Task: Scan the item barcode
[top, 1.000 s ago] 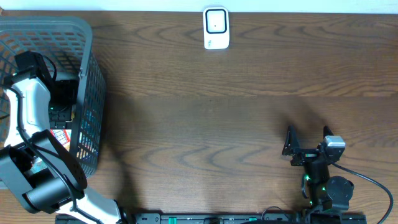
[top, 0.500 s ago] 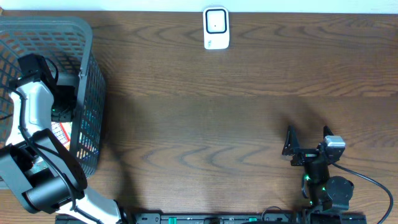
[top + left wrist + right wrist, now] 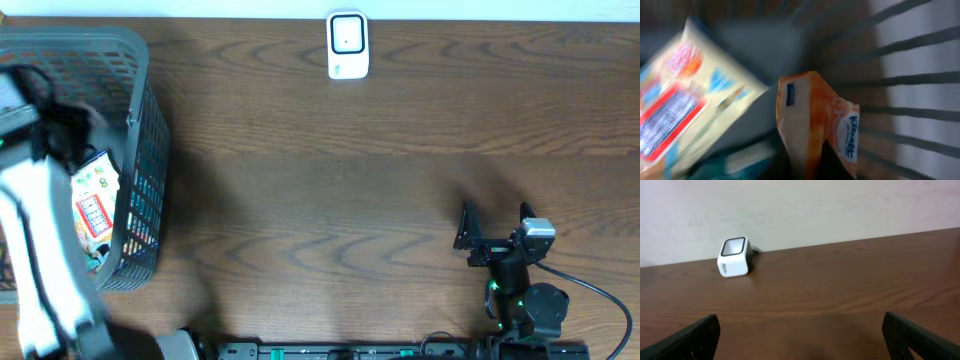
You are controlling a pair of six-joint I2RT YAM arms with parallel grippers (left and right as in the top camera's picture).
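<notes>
Left arm [image 3: 35, 250]: was white-shelled with black joints, blurred.
Right arm [image 3: 520, 295]: was black, with a grey wrist block, green lights and a black cable [image 3: 580, 279].
Right claw [image 3: 496, 212]: had two flat black fingers [image 3: 690, 337].

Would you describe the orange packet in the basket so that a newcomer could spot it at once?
Look to the grey mesh basket at the left end of the table. Inside, near its barred wall, is the orange packet beside a cream packet. It is the only orange one, with a white patch of blue lettering; its neighbour is pale with a red-framed panel.
</notes>
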